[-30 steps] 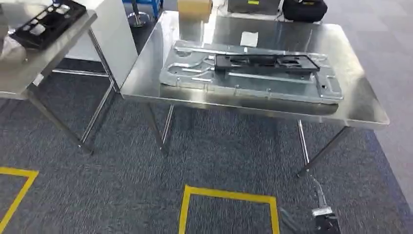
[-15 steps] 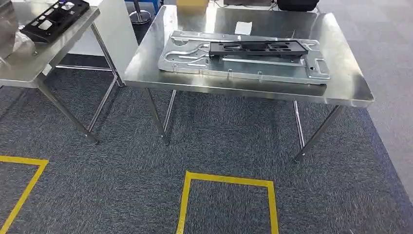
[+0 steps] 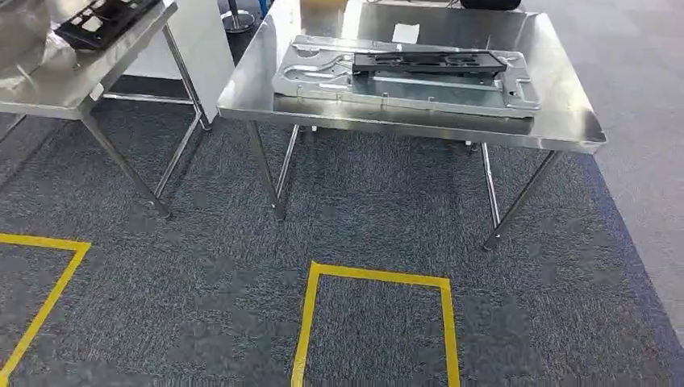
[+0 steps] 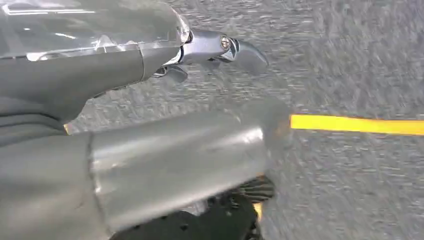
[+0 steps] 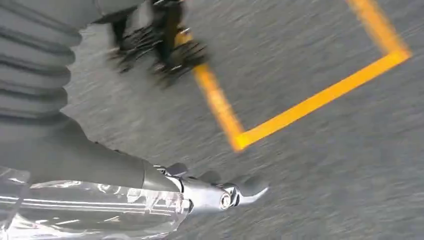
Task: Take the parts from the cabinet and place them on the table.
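A steel table (image 3: 565,121) stands ahead in the head view. On it lies a large silver stamped plate (image 3: 403,85) with a long black part (image 3: 427,61) resting on top. Another black part (image 3: 105,16) lies on a second steel table (image 3: 48,81) at the far left. My left hand (image 4: 125,75) hangs over the grey carpet, fingers apart and holding nothing. My right hand (image 5: 100,165) also hangs over the carpet with nothing in it, its fingertip (image 5: 245,194) stretched out.
Yellow tape (image 3: 375,278) marks a square on the carpet before the table, and more tape (image 3: 48,278) runs at the left. A white panel (image 3: 193,40) stands between the two tables. A paper slip (image 3: 406,33) lies behind the plate.
The whole picture has shifted: the tables sit higher and smaller, so the camera has drawn back. My right hand at the lower right has left the picture.
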`<action>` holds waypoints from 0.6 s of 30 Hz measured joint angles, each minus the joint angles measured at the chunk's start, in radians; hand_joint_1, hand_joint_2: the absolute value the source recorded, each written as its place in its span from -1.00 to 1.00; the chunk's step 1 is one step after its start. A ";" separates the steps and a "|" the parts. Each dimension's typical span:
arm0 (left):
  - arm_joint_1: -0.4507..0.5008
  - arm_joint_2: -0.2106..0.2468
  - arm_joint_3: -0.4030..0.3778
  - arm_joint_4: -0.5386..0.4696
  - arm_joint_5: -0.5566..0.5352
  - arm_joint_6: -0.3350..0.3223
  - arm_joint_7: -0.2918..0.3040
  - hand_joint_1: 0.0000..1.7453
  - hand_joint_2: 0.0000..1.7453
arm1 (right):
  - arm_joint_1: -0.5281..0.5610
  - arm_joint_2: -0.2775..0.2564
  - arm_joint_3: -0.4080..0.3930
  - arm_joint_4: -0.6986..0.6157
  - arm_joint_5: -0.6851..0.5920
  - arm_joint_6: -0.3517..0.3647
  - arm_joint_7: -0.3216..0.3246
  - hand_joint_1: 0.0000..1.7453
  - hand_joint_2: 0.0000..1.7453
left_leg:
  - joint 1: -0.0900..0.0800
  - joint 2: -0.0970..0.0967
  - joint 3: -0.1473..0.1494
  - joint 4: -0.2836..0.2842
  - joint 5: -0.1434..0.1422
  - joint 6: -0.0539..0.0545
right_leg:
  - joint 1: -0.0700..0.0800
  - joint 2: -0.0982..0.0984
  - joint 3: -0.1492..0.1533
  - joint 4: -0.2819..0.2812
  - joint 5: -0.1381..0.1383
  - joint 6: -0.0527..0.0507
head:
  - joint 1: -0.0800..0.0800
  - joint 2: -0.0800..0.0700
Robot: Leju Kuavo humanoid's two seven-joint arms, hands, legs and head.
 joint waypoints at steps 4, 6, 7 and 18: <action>0.003 -0.002 0.000 0.000 0.000 0.005 0.000 -1.00 -1.00 | -0.003 0.001 0.000 0.049 0.036 -0.004 0.070 -1.00 -1.00 | 0.000 0.001 -0.072 0.003 0.048 -0.002 | -0.016 0.000 -0.033 0.244 -0.136 0.024 | 0.005 0.000; 0.005 -0.003 -0.001 0.000 0.000 0.009 0.000 -1.00 -1.00 | -0.004 0.001 -0.001 0.069 0.081 0.007 0.101 -1.00 -1.00 | 0.002 -0.010 -0.104 0.008 0.068 -0.014 | -0.023 0.002 0.020 0.221 -0.040 0.026 | 0.004 0.000; 0.005 -0.004 -0.002 0.000 0.000 0.011 0.001 -1.00 -1.00 | -0.006 0.001 -0.003 0.079 0.112 0.012 0.115 -1.00 -1.00 | 0.003 -0.013 -0.117 0.013 0.078 -0.019 | -0.026 0.008 0.069 0.166 -0.009 0.024 | 0.004 0.000; 0.008 -0.008 -0.003 0.001 0.000 0.021 0.034 -1.00 -1.00 | -0.018 0.001 -0.026 0.154 0.200 0.025 0.167 -1.00 -1.00 | 0.008 -0.029 -0.272 0.329 -0.064 -0.072 | -0.012 -0.020 0.224 -0.109 -0.065 -0.047 | -0.006 0.000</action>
